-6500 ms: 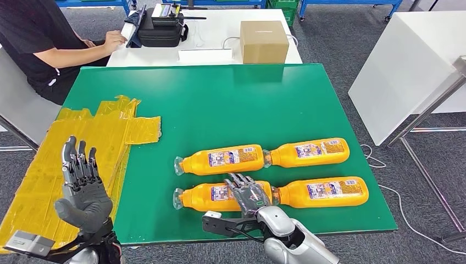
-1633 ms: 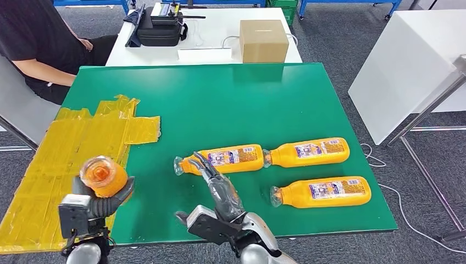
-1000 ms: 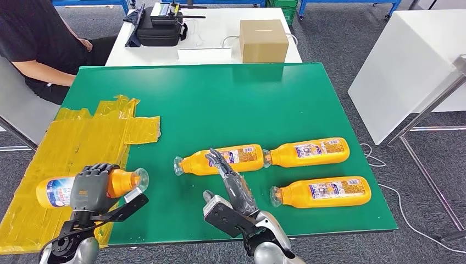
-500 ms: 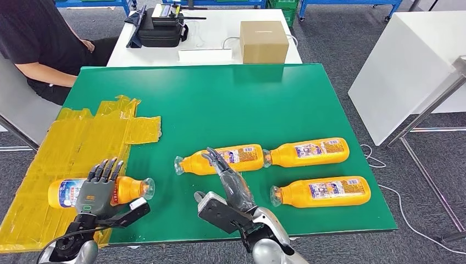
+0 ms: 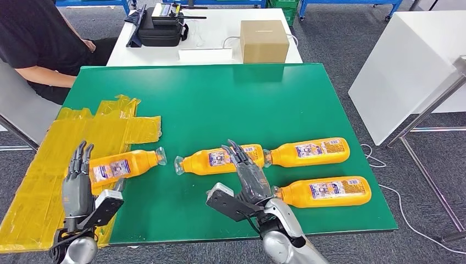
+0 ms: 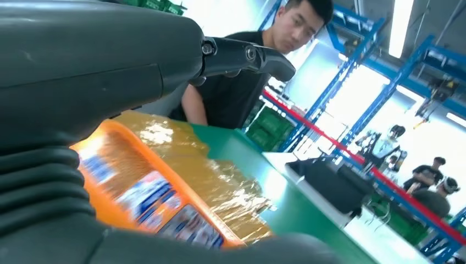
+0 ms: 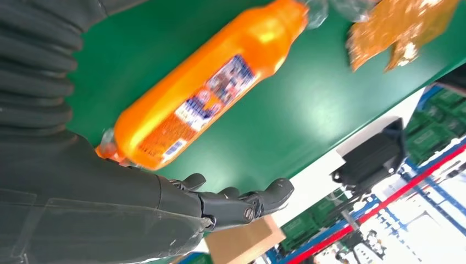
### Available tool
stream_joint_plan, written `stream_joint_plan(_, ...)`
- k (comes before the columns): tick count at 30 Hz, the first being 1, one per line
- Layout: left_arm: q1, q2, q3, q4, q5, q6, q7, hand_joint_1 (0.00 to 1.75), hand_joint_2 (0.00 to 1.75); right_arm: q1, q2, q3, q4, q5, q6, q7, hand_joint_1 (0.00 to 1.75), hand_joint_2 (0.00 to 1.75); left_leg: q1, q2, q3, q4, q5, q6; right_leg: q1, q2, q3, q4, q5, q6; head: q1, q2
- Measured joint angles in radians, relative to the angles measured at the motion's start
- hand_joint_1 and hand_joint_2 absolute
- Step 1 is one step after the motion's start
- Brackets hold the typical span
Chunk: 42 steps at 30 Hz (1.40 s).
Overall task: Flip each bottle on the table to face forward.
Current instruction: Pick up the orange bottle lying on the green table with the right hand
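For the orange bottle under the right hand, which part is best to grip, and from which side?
Probably the labelled middle of the bottle, from above. It lies flat with its neck towards the yellow sheet; the body is widest there, and the right hand is above it, open.

Bright, even light (wrist views blurred)

Silver rounded forearms, dark grey left hand [image 5: 77, 190] and right hand [image 5: 250, 176], black wrist brackets, grey ribbed covers

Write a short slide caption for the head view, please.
Left robot hand open beside an orange bottle on yellow tape; three bottles remain.
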Motion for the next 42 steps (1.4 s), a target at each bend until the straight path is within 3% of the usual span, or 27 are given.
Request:
stream_joint_plan(6,0.005,-0.052,0.038,-0.084,0.192,-0.055,-0.086,0.00,0.00,-0.015,-0.014,-0.017,0.016,0.043,0.001,0.026,0.00,1.75,0.000,0.000,0.000,0.000,0.000,0.000,0.000,0.000,0.000,0.000,0.000,0.000,0.000,0.000)
stream_joint_plan(17,0.006,-0.095,0.066,-0.140,0.250,-0.079,-0.109,0.00,0.00,-0.026,-0.027,-0.031,0.027,0.053,0.001,0.032,0.00,1.75,0.000,0.000,0.000,0.000,0.000,0.000,0.000,0.000,0.000,0.000,0.000,0.000,0.000,0.000)
stream_joint_plan(21,0.010,-0.131,0.084,-0.176,0.539,-0.202,-0.169,0.00,0.00,-0.044,-0.034,-0.032,0.038,0.085,0.010,0.058,0.00,1.75,0.000,0.000,0.000,0.000,0.000,0.000,0.000,0.000,0.000,0.000,0.000,0.000,0.000,0.000)
stream_joint_plan(25,0.023,-0.181,0.086,-0.222,0.793,-0.353,-0.157,0.00,0.00,-0.128,-0.043,-0.031,0.107,0.107,0.055,0.089,0.00,1.75,0.000,0.000,0.000,0.000,0.001,0.001,0.000,0.000,0.000,0.000,0.001,0.002,0.000,0.000)
stream_joint_plan(28,0.038,-0.218,0.069,-0.248,0.898,-0.412,-0.137,0.00,0.00,-0.219,-0.042,-0.027,0.205,0.120,0.105,0.103,0.00,1.75,-0.001,0.000,0.000,0.000,0.001,0.002,-0.001,0.000,0.000,0.000,0.002,0.003,0.000,0.000)
stream_joint_plan(33,0.058,-0.258,0.024,-0.278,0.952,-0.439,-0.122,0.00,0.00,-0.329,-0.029,-0.009,0.349,0.136,0.136,0.115,0.00,1.75,-0.001,0.000,-0.001,0.000,0.002,0.002,-0.001,0.000,0.000,0.000,0.003,0.004,0.000,0.000)
stream_joint_plan(42,0.060,-0.270,-0.032,-0.296,0.975,-0.446,-0.102,0.00,0.00,-0.461,0.013,0.036,0.582,0.185,0.186,0.147,0.00,1.75,-0.001,0.000,-0.001,0.000,0.002,0.002,-0.001,0.000,-0.001,0.000,0.003,0.004,0.000,0.000)
